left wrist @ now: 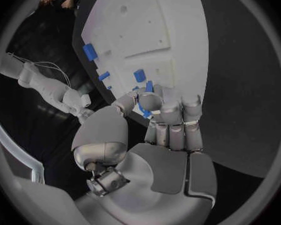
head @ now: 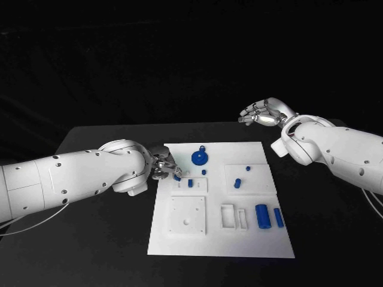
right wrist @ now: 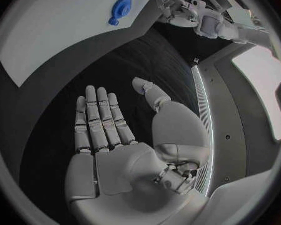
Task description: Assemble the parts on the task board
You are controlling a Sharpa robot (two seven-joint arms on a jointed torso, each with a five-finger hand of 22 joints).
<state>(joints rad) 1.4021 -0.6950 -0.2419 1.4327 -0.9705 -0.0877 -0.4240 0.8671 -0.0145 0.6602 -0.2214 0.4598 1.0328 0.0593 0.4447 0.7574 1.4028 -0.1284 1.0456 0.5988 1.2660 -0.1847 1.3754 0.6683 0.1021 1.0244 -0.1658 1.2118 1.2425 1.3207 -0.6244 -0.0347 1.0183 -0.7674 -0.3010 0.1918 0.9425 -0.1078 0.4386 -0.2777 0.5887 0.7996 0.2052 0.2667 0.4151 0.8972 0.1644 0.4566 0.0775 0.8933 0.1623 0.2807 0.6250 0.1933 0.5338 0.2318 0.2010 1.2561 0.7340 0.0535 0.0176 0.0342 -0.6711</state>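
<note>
a black surface (head: 88,245) lay under everything, matte and plain, reaching to the far edge where it met a dark backdrop (head: 191,60). in the right wrist view the same dark surface (right wrist: 115,70) ran beside a pale lit strip (right wrist: 200,115).

head camera overhead, wrist cameras close, sharing task board (head: 222,206)
</note>
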